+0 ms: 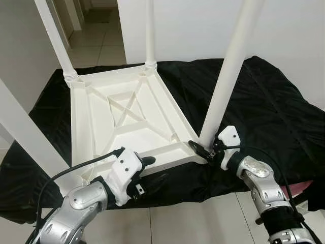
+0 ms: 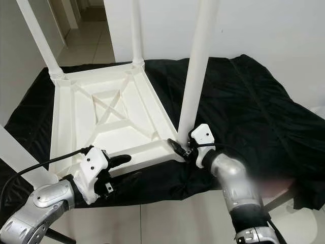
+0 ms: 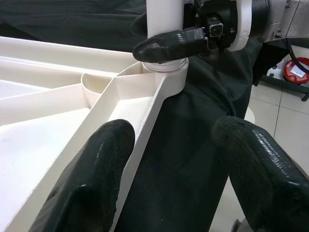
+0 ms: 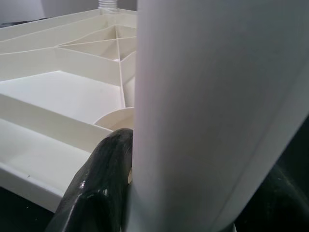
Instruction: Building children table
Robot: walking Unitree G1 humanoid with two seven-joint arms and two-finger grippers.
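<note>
Both arms reach forward; the right gripper [image 1: 204, 148] is clamped tight, the left gripper [image 1: 152, 170] spread wide.

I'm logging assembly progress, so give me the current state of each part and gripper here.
Tabletop: upside down on the black cloth.
Near-right leg: upright in its corner socket.
Far legs: upright in their sockets.
Right gripper: shut on the near-right leg's base.
Left gripper: open, straddling the tabletop's near rim.

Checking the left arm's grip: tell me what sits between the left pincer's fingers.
In the left wrist view, the tabletop's near rim runs between the left pincer fingers, above black cloth.
</note>
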